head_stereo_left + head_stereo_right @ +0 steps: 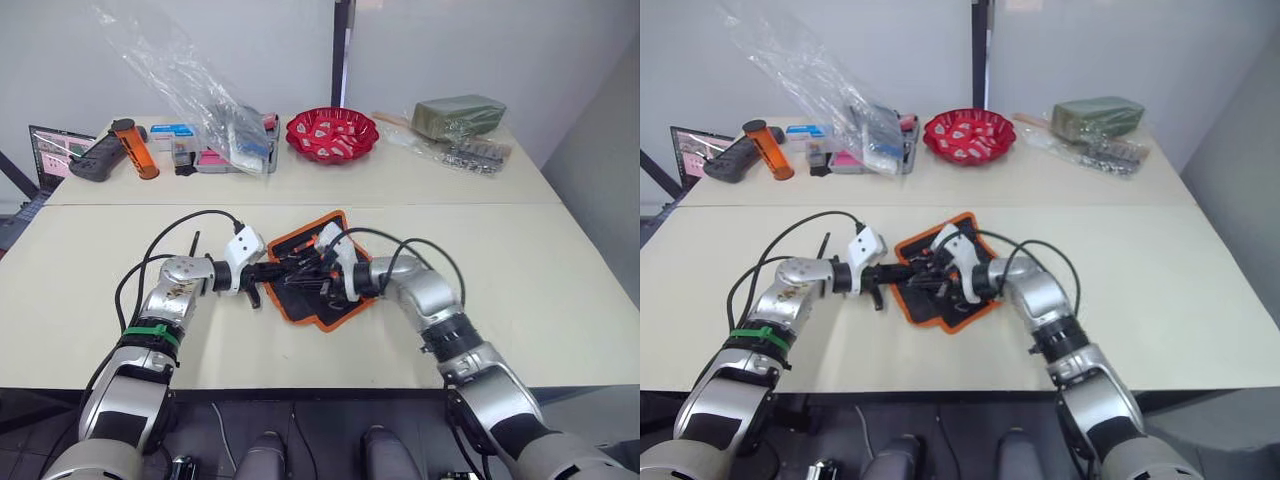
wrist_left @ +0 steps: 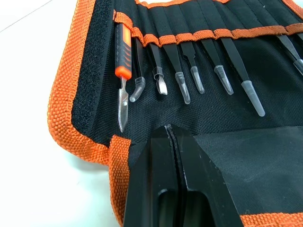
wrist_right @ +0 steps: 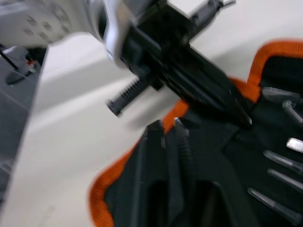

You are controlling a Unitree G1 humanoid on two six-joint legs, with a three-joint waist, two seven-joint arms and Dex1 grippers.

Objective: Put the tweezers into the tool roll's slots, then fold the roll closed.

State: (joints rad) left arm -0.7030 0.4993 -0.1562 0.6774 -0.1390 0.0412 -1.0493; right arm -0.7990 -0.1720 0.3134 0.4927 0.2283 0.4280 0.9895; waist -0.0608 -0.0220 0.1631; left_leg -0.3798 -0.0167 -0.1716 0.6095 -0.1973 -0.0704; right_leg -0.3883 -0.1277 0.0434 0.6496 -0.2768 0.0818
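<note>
The tool roll (image 1: 332,310) lies open at the middle of the near table, black with orange edging. Several black tweezers (image 2: 222,61) sit in its slots (image 2: 189,35) under the orange strip, each with a clear cap on its point. A red-handled blade (image 2: 123,47) fills the end slot. My left gripper (image 2: 169,130) is shut with nothing in it, its tips resting on the roll's lower flap near the orange edge. From the other side, my right gripper (image 3: 166,124) is over the roll's black flap near its orange border, holding nothing, close to the left gripper's fingers (image 3: 213,94).
On the far table stand a red bowl (image 1: 332,135), a clear plastic bag (image 1: 200,90) over small boxes, an orange cylinder (image 1: 135,148) and a green package (image 1: 458,115). A slim black piece (image 1: 193,243) lies beside my left arm.
</note>
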